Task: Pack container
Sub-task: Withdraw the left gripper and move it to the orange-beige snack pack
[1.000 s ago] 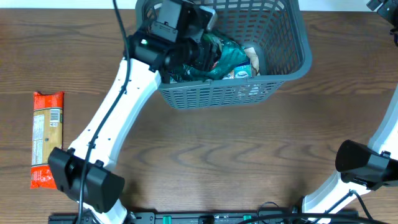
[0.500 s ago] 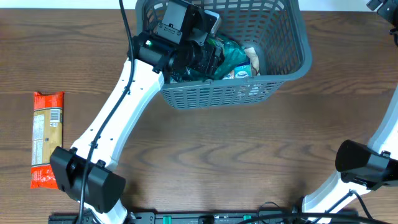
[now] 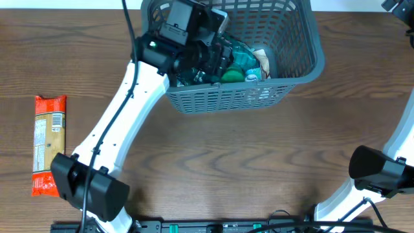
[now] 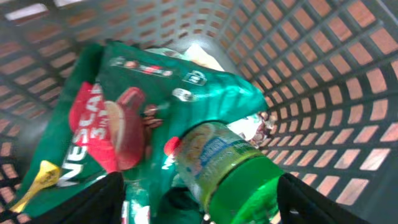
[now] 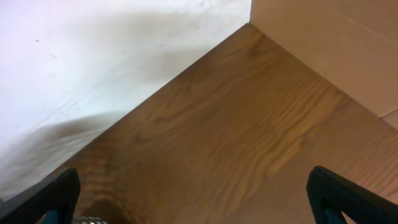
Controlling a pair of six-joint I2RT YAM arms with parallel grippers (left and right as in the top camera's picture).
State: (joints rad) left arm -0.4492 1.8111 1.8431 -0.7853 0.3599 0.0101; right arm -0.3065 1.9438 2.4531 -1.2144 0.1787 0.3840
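The container (image 3: pixel 304 39) is a dark grey lattice basket at the top middle of the table. My left gripper (image 3: pixel 222 63) reaches inside it. In the left wrist view its fingers (image 4: pixel 102 199) stand wide apart, open (image 4: pixel 199 199). A clear bottle with a green cap (image 4: pixel 230 168) lies between them on a green Nescafe bag (image 4: pixel 124 106). The bottle's cap also shows in the overhead view (image 3: pixel 234 74), next to the bag (image 3: pixel 244 57). My right gripper (image 5: pixel 193 193) is open and empty above bare table near a wall corner.
An orange snack packet (image 3: pixel 49 142) lies on the wooden table at the far left. The basket's lattice wall (image 4: pixel 323 74) is close on the right of my left gripper. The right arm's base (image 3: pixel 375 171) stands at the lower right.
The left gripper has shifted slightly inside the basket. The bottle's green cap now shows in the overhead view beside the gripper. The right arm has not moved.
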